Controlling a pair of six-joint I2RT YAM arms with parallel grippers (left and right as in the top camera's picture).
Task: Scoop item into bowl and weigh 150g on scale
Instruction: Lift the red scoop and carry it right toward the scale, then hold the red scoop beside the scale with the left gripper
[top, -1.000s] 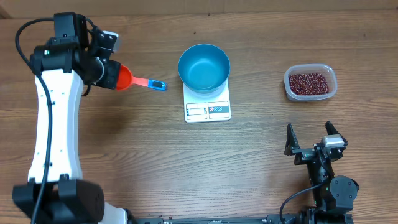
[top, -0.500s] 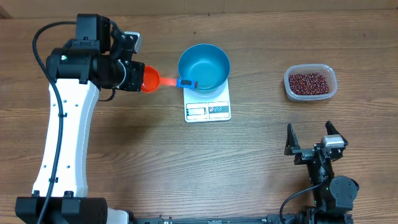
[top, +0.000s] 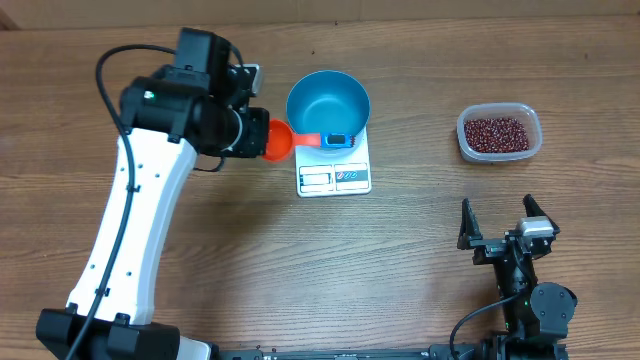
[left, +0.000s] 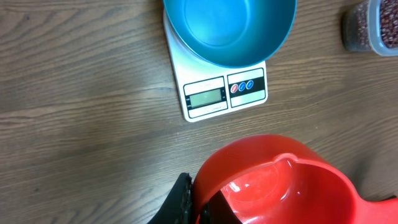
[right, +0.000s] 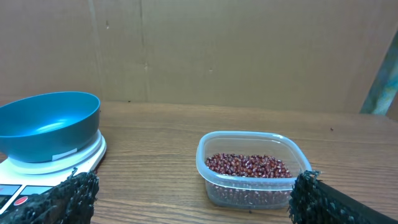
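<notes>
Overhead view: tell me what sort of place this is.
Probably a robot lab workbench, not a kitchen: left arm and right arm at a wooden table, a cardboard wall behind, and a scale, blue bowl and tub of beans.

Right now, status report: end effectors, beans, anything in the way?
Left end effector shut on empty red scoop, its handle over blue bowl. Right end effector open, apart. Bowl empty on scale; beans in clear tub. Nothing blocking.

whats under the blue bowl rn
The round bright blue plastic bowl sits on the flat white rectangular kitchen scale. Only the scale's display edge shows; the platform beneath the bowl is covered.
</notes>
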